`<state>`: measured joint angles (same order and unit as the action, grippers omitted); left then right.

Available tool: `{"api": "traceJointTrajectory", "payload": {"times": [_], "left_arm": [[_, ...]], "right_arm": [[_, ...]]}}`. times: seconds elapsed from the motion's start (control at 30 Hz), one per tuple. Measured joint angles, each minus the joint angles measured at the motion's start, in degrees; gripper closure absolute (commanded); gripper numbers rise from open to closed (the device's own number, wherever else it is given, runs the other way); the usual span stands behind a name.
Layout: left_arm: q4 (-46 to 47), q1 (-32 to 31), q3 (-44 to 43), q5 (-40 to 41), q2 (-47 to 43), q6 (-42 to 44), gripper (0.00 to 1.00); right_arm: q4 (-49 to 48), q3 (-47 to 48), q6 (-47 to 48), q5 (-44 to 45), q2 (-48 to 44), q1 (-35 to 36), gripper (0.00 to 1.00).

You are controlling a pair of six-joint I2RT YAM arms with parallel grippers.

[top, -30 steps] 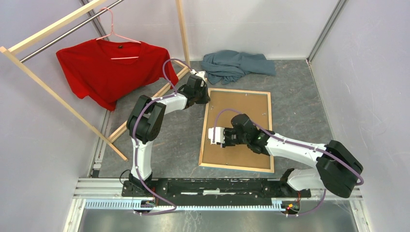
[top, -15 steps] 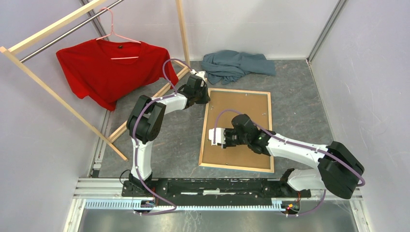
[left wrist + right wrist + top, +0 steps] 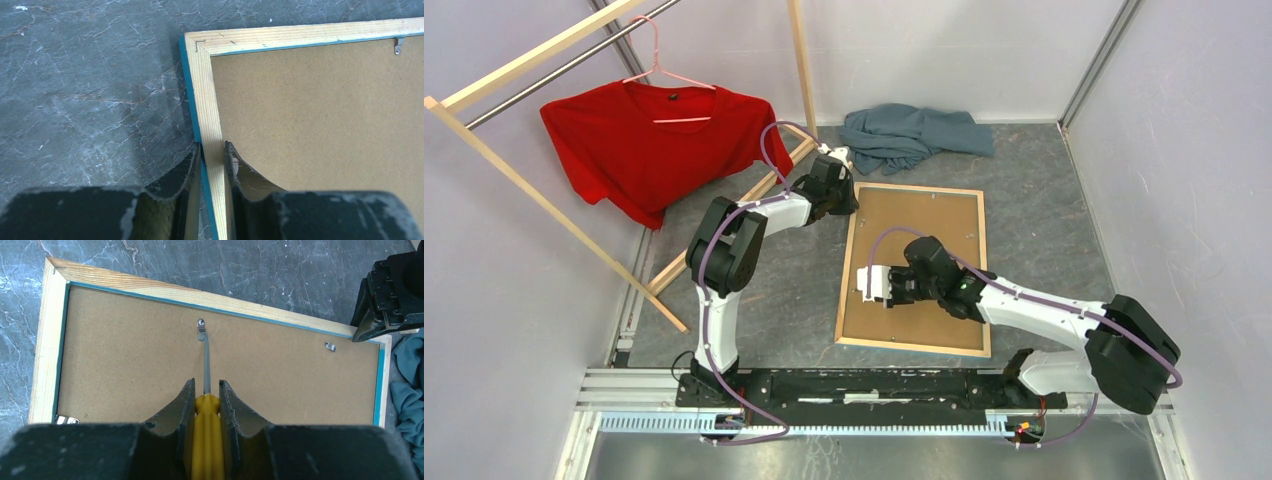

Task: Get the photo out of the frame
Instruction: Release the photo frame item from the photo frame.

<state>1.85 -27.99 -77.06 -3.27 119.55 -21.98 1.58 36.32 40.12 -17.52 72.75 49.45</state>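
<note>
Levering the metal tab with the yellow-handled screwdriver clenched in the right jaws risks a slip that gouges the backing board. The left jaws pinch the rail of the frame, which lies face-down on the worktop. The photo is hidden, presumably under that board.

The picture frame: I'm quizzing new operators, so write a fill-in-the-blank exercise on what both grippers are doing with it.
The brown backing board faces ____. The left gripper is shut on the wooden ____. The right gripper holds a ____ with a yellow handle.
Missing words: up; frame; screwdriver.
</note>
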Motion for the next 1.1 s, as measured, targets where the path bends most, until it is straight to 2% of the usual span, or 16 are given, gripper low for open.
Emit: {"api": "traceJointTrajectory", "payload": {"times": [0.2, 0.37, 0.67, 0.87, 1.1], "left_arm": [[-0.8, 0.0, -0.6, 0.0, 0.2, 0.3, 0.98], [-2.3, 0.0, -1.7, 0.0, 0.5, 1.2, 0.98], [-10.0, -0.2, -9.0, 0.2, 3.5, 6.3, 0.98], [-12.7, -0.7, -17.5, 1.6, 8.5, 9.7, 0.97], [-13.5, -1.8, -20.5, 2.7, 10.3, 12.3, 0.94]], "right_arm": [[-0.2, 0.0, -1.9, 3.3, -1.5, -2.1, 1.0], [-4.7, -0.4, -4.8, 10.1, -5.5, -8.1, 1.0], [-13.2, -2.4, -9.1, 22.0, -10.2, -16.9, 1.0], [-14.8, -3.6, -9.9, 24.0, -10.7, -19.2, 1.0], [-14.8, -3.7, -11.2, 22.0, -9.3, -19.7, 1.0]]}}
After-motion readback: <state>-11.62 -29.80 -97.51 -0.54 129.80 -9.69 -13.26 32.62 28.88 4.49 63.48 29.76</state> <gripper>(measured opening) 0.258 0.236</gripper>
